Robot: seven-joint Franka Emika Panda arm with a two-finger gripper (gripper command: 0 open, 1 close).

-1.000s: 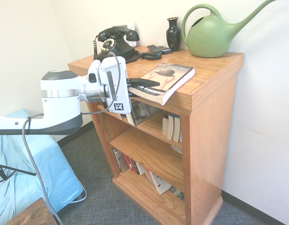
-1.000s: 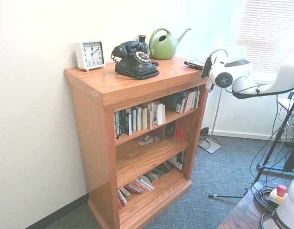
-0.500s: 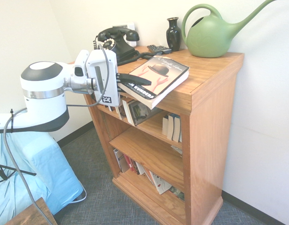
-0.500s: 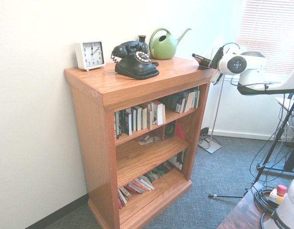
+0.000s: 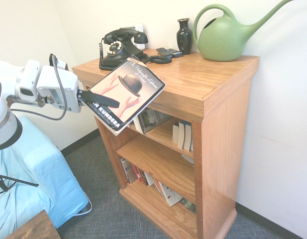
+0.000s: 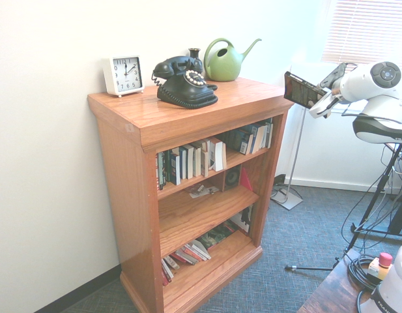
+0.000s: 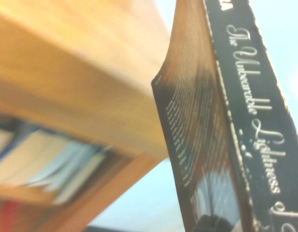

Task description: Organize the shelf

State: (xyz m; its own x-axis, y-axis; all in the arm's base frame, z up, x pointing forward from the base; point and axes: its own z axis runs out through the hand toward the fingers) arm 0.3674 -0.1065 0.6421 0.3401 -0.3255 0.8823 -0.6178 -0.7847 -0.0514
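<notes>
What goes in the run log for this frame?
gripper: shut on book | book: tilted, clear of shelf top | phone, watering can: on top

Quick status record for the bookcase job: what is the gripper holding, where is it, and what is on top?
gripper: shut on the book
book: black paperback, tilted, in the air off the bookcase's front corner
bookcase: books on its inner shelves, several leaning or lying flat
on top: black telephone, dark vase, green watering can, white clock
</notes>
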